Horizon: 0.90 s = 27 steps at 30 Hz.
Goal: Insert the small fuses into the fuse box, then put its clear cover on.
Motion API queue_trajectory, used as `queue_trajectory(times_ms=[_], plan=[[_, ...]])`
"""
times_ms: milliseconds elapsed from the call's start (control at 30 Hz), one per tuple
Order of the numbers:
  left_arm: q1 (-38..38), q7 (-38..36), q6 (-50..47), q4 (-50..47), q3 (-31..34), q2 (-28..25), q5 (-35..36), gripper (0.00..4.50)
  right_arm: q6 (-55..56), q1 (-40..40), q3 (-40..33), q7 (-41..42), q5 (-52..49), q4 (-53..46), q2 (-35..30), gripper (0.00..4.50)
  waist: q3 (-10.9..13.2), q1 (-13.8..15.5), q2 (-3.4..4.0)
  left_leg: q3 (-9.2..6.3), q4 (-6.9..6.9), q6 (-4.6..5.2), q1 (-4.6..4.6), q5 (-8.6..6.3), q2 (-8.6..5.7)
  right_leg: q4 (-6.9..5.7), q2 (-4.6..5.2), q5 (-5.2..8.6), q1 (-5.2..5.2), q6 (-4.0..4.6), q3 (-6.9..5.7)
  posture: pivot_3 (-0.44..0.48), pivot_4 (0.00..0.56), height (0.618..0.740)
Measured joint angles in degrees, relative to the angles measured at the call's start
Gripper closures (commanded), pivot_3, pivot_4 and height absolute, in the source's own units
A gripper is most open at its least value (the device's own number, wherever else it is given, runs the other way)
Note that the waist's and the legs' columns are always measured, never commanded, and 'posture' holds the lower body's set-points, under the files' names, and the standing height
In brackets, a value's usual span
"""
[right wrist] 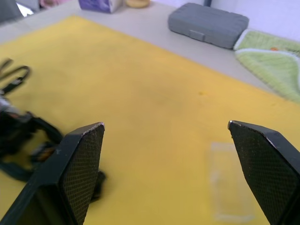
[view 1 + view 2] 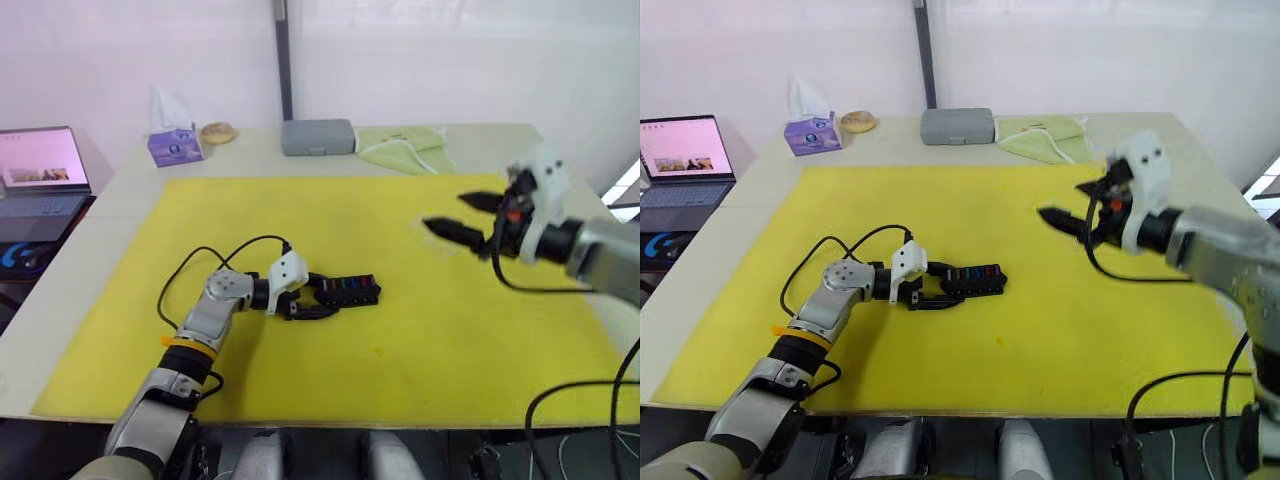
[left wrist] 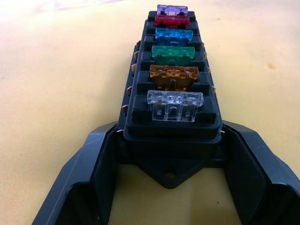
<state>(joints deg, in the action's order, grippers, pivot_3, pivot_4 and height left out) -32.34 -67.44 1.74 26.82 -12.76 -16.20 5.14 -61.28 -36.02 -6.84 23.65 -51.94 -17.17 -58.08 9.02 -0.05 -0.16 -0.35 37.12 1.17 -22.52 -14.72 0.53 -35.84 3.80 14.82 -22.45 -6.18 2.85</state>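
Fuse box point(image 3: 171, 101), slots filled, sits gripped by left tool point(image 2: 318, 298).

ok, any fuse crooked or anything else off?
Nothing stands out. All six fuses sit level in the fuse box, which the left gripper holds. The clear cover lies flat on the mat under the open right gripper.

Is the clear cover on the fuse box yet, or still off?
Off. The fuse box shows six fuses seated and bare; the clear cover lies flat on the yellow mat under the open right gripper.
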Motion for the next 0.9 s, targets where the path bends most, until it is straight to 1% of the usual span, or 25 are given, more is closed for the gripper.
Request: queue_trajectory(times_ms=[100, 167, 267, 333, 367, 500, 667, 900], plan=[[-0.2, 0.5, 0.6, 0.2, 0.0, 0.8, -0.4, 1.92, -0.8, -11.4, 13.7, 6.3, 10.1, 12.6, 0.1, 0.0, 0.0, 0.4, 0.05, 0.17, 0.0, 0.0, -0.07, 0.0, -0.04, 0.0, 0.09, -0.01, -0.16, 0.01, 0.07, 0.0, 0.15, 0.74], [-0.3, 0.7, 1.6, 0.5, -0.3, 1.3, -0.9, 1.92, -0.2, -16.9, 20.7, 10.8, 16.3, 20.4, 1.2, 0.0, 0.0, 0.8, 0.06, 0.17, 0.02, 0.0, -0.17, 0.0, -0.07, 0.0, 0.13, -0.02, -0.22, 0.01, 0.06, 0.0, 0.15, 0.74], [-0.7, 0.8, 2.9, 0.8, -0.7, 1.6, -1.2, 1.92, 3.2, -23.0, 29.3, 17.1, 25.6, 32.1, 4.2, 0.0, 0.0, 0.8, 0.09, 0.15, 0.04, -0.02, -0.45, 0.01, -0.31, -0.03, 0.35, -0.03, -0.45, -0.02, 0.0, 0.0, 0.15, 0.74], [-0.9, 1.1, 3.8, 1.0, -1.0, 1.8, -1.3, 1.92, 6.5, -26.2, 33.3, 20.7, 31.1, 39.4, 6.9, 0.0, 0.0, 0.8, 0.11, 0.14, 0.09, -0.14, -0.75, 0.08, -0.59, -0.17, 0.58, -0.05, -0.77, -0.06, -0.01, 0.0, 0.15, 0.74], [-1.0, 1.1, 4.1, 1.1, -1.1, 1.8, -1.4, 1.92, 8.0, -28.0, 34.7, 22.7, 33.5, 43.1, 8.5, 0.0, 0.0, 0.8, 0.12, 0.17, 0.1, -0.23, -0.84, 0.14, -0.71, -0.26, 0.71, -0.15, -0.92, -0.24, -0.01, 0.0, 0.15, 0.74], [-1.1, 1.2, 4.8, 1.2, -1.6, 1.7, -1.6, 1.92, 14.8, -32.8, 38.5, 29.2, 41.9, 57.1, 13.8, 0.0, 0.0, 0.8, 0.14, 0.18, 0.14, -0.29, -0.9, 0.18, -1.02, -0.22, 0.87, -0.17, -0.83, -0.28, -0.04, 0.0, 0.15, 0.74], [-1.1, 1.2, 4.9, 1.0, -1.8, 1.4, -1.6, 1.92, 20.3, -34.6, 38.9, 34.5, 48.7, 68.8, 16.3, 0.0, 0.0, 0.7, 0.15, 0.16, 0.12, -0.29, -0.9, 0.18, -1.08, -0.21, 0.9, -0.18, -0.83, -0.3, -0.04, 0.0, 0.15, 0.74], [-0.3, 1.5, 4.7, -0.2, -1.7, 0.9, -1.4, 1.92, 22.6, -36.0, 36.8, 39.0, 54.0, 73.9, 16.6, 0.0, 0.0, 0.3, 0.16, 0.14, 0.11, -0.29, -0.88, 0.18, -1.07, -0.25, 0.89, -0.18, -0.87, -0.31, -0.07, 0.0, 0.15, 0.74]])
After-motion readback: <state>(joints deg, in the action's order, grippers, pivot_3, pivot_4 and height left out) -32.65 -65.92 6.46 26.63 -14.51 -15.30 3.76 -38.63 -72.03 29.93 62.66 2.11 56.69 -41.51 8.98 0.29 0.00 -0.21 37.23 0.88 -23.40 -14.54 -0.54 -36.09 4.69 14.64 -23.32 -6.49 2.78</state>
